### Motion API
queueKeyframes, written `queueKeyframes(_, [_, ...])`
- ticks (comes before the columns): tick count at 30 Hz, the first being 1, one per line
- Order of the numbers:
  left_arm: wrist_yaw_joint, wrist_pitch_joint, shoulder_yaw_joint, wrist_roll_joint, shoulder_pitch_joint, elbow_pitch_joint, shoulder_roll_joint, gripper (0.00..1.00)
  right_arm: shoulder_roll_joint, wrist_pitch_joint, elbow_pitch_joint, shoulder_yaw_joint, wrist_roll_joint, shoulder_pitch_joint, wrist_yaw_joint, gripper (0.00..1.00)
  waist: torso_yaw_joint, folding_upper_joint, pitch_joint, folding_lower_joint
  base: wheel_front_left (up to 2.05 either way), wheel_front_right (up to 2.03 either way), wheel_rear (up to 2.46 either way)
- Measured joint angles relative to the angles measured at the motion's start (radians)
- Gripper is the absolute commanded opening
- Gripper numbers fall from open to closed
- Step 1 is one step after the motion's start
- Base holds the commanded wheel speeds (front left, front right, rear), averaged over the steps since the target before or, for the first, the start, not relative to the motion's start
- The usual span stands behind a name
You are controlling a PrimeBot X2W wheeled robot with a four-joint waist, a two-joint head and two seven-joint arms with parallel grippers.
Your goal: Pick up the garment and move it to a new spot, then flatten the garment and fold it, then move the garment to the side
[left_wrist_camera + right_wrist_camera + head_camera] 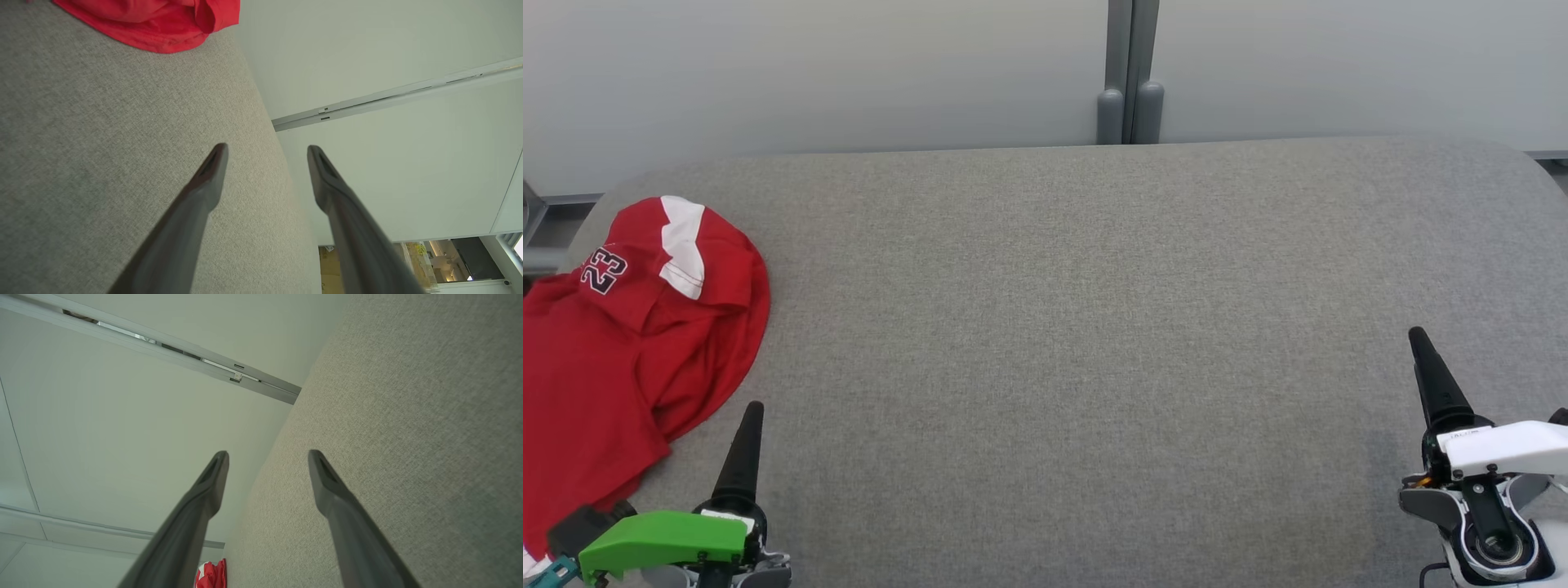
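Note:
The garment (pixel 629 327) is a red shirt with a white stripe and the number 23. It lies crumpled at the left end of the grey fabric table (pixel 1054 327), partly past the head view's left edge. My left gripper (pixel 754 408) hovers just right of the garment's near hem, apart from it. In the left wrist view this gripper (pixel 267 147) is open and empty, with the garment (pixel 155 20) at the top. My right gripper (pixel 1419 335) stands at the near right, far from the garment. The right wrist view shows it (pixel 267 453) open and empty, with a bit of the garment (pixel 210 575) at the bottom.
A pale wall with a grey vertical post (pixel 1129 73) runs behind the table's far edge. The table's corners are rounded at the far left and far right. Its wide middle stretch between the two grippers is bare grey fabric.

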Motion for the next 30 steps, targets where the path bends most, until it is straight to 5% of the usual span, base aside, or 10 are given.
queueKeyframes(30, [0.053, -0.102, -0.095, 0.452, -0.015, -0.040, 0.048, 1.00, -0.067, -0.101, -0.044, 0.156, -0.462, 0.001, -0.071, 1.00, 0.014, 0.0000, -0.004, 0.0000, 0.00, 0.00, 0.00])
